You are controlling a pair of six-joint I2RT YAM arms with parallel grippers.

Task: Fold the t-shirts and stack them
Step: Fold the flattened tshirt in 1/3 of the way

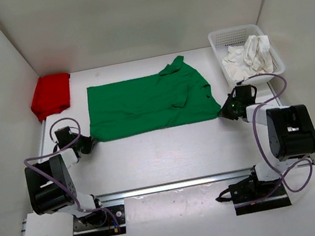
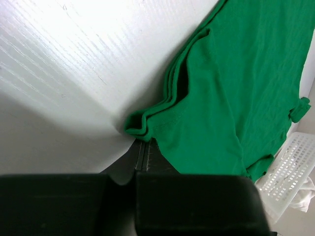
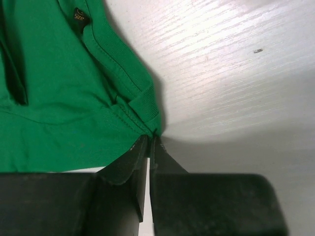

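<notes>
Fingers point(image 3: 129, 160) on both arms were clamped tight on the green t-shirt point(image 1: 149, 102), one pair at each near corner. The left gripper point(image 1: 87, 144) had the near left corner, and its wrist view showed a few stacked layers of hem bunched right at the tips. The right gripper point(image 1: 226, 110) had the near right corner, pinching the ribbed edge not far from the size tag.

The shirt itself lay spread across the middle of the table point(image 1: 164, 153), hem end left, collar end right, looking already doubled over once. My guess is that grabbing both near corners together was so the shirt could be pulled evenly toward the front of the table without the cloth skewing.

The red t-shirt point(image 1: 51, 95) sat as a neat bundle in the far left corner, probably the start of the stack. The white t-shirt point(image 1: 249, 57) was crumpled in the basket point(image 1: 233, 30) at the far right, not yet touched.

The surface was plain white with a faint grain and some glare, so cloth probably slides on it pretty easily. White walls point(image 1: 127, 13) boxed the table in on the left, far and right sides.
</notes>
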